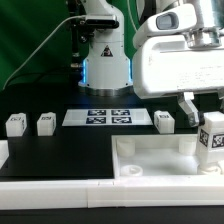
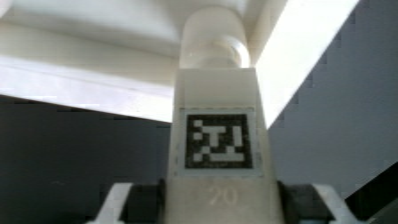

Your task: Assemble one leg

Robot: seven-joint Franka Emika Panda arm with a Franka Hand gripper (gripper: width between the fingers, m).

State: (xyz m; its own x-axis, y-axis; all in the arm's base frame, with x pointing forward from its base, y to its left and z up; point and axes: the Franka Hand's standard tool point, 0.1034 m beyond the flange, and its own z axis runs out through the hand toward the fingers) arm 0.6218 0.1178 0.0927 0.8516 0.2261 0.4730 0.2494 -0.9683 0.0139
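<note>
My gripper (image 1: 205, 112) is shut on a leg (image 1: 212, 139), a white stubby post with a black-and-white tag, at the exterior view's right. It holds the leg upright over the right side of the large white tabletop (image 1: 150, 160), near a corner. In the wrist view the leg (image 2: 221, 110) fills the middle, tag facing the camera, with both fingers (image 2: 128, 200) pressed against its sides; the gripper (image 2: 221, 205) grips its near end. Below the leg's far end lies the tabletop's white surface (image 2: 80, 75). Three more legs lie on the table: (image 1: 15, 124), (image 1: 45, 123), (image 1: 165, 121).
The marker board (image 1: 110, 117) lies flat at the middle back of the black table. The robot's base (image 1: 105, 60) stands behind it. A white ledge (image 1: 70, 190) runs along the front edge, and a low white wall (image 1: 5, 152) at the left.
</note>
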